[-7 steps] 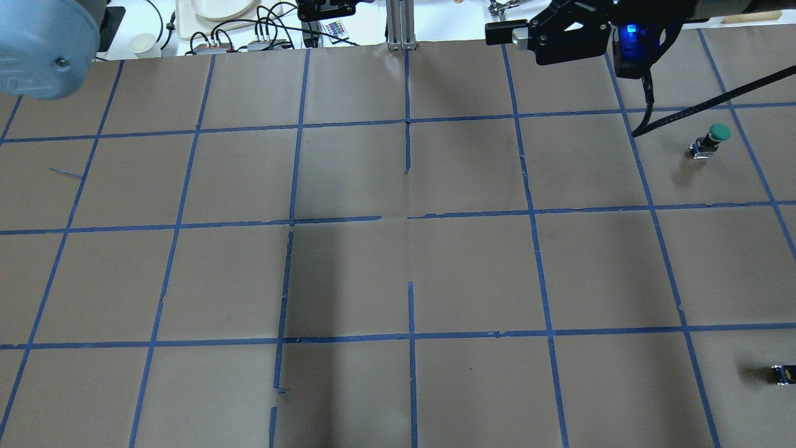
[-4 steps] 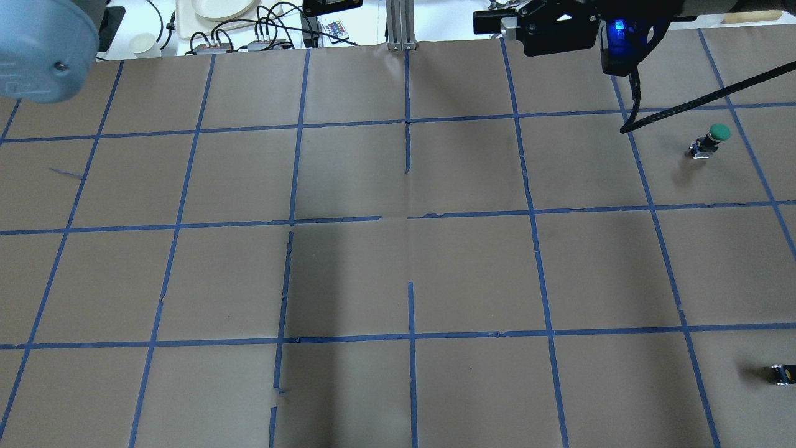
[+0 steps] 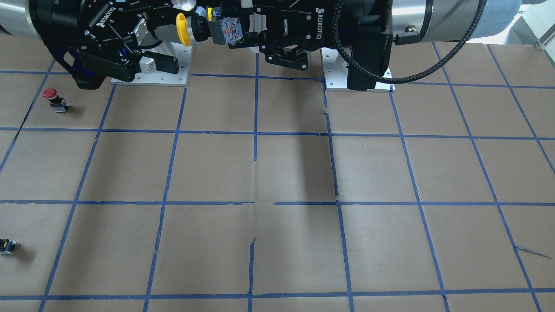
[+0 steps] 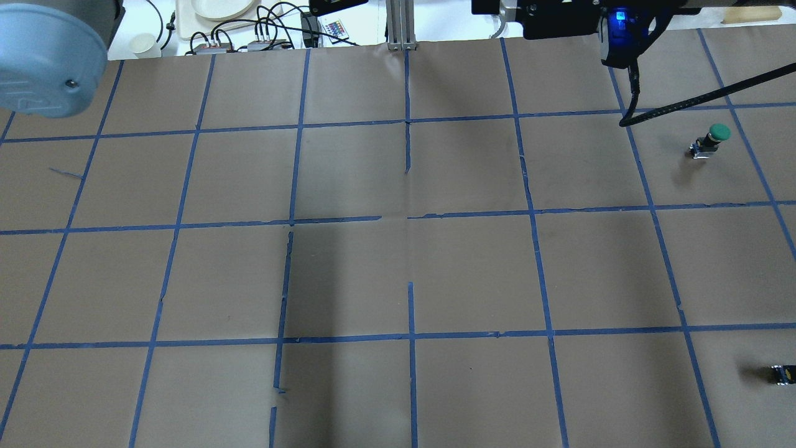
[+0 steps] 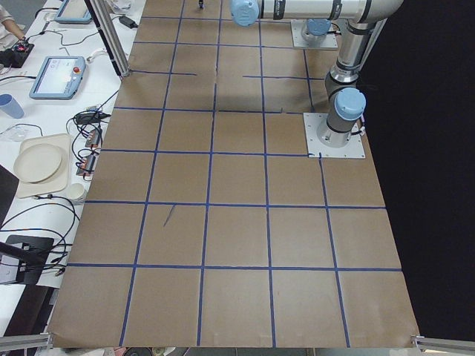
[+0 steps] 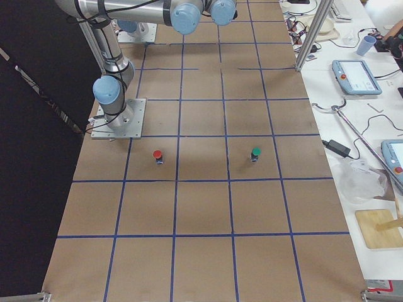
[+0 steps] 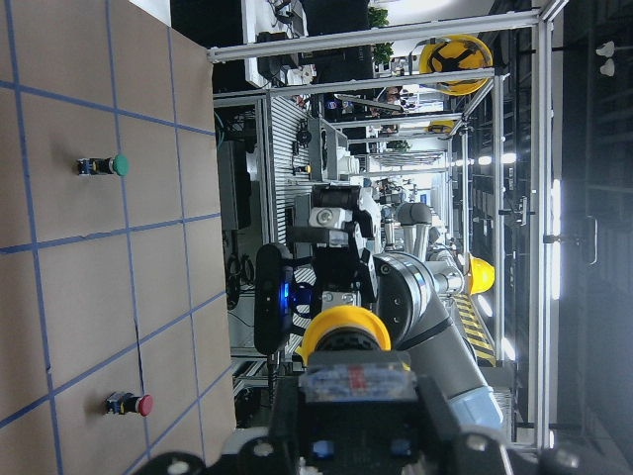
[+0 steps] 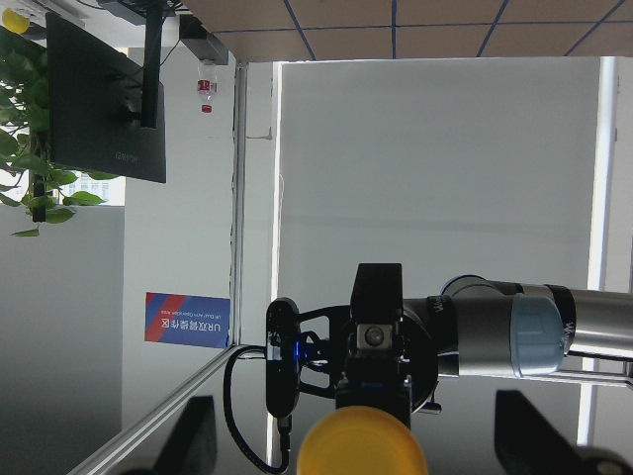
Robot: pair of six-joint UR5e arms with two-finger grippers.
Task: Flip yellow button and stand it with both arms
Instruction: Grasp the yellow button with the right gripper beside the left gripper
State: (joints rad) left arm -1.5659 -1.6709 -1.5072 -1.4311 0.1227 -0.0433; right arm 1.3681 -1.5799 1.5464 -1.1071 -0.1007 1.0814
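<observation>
The yellow button (image 3: 190, 29) is held in the air, lying sideways, high above the table's robot side. My left gripper (image 3: 225, 31) is shut on its grey contact block. The yellow cap points at my right gripper (image 3: 172, 37), which is open, with the cap about level with its fingertips. In the left wrist view the button (image 7: 346, 341) sits between the left gripper's fingers, facing the right gripper. In the right wrist view the cap (image 8: 361, 447) shows between the dark, spread fingers (image 8: 188, 440). In the overhead view parts of both grippers show, at the top edge.
A red-capped button (image 3: 53, 99) and a green-capped button (image 4: 712, 138) stand on the brown gridded table (image 4: 398, 261) on my right side. The red-capped button's base shows at the right edge of the overhead view. Both arm bases (image 3: 355, 73) are bolted at the robot side.
In the overhead view my right gripper has moved left and up, mostly out of the frame's top edge. The left arm's elbow has shifted slightly.
</observation>
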